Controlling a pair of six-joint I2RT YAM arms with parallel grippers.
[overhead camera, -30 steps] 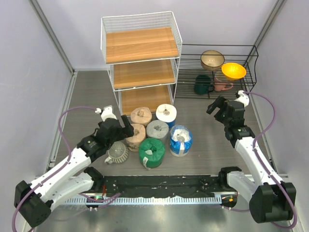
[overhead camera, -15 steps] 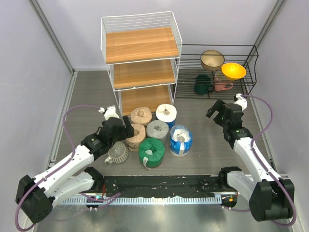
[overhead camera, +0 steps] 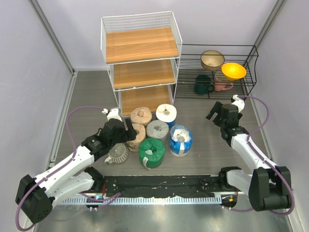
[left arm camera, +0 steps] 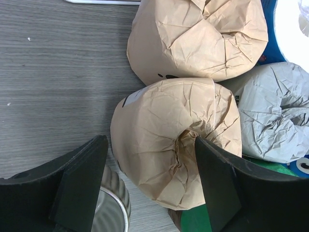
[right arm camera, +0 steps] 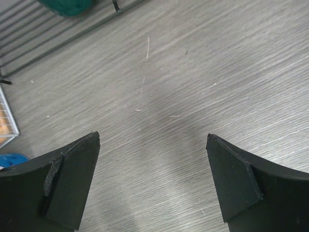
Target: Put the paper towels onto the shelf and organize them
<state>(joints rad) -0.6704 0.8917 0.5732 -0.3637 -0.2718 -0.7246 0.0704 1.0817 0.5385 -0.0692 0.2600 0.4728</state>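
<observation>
Overhead view of a grey table (overhead camera: 87,96) with two robot arms at its near edge. On the left, the left gripper (overhead camera: 128,131) reaches down onto a cluster of six wrapped paper towel rolls. Its wrist camera shows the jaws open over the edge of the near tan roll (overhead camera: 137,137), with one finger by the roll's outer side and the other at its crumpled top. A ribbed mug (overhead camera: 117,152) sits just left of that roll, under the gripper.

The rolls stand upright on the table, packed close together just in front of the shelf (overhead camera: 140,44), a white wire rack with three wooden tiers at the back centre. The far tan roll (overhead camera: 141,116) and white-blue roll (overhead camera: 166,114) are nearest the shelf. The grey roll (overhead camera: 157,129) is in the middle, with the green roll (overhead camera: 151,152) in front of it and the blue-white roll (overhead camera: 180,140) to its right.

At the back right, a low black rack (overhead camera: 253,63) holds two bowls and two mugs. In front of it, the right gripper (overhead camera: 216,110) hangs over bare table, jaws wide apart and holding nothing.
</observation>
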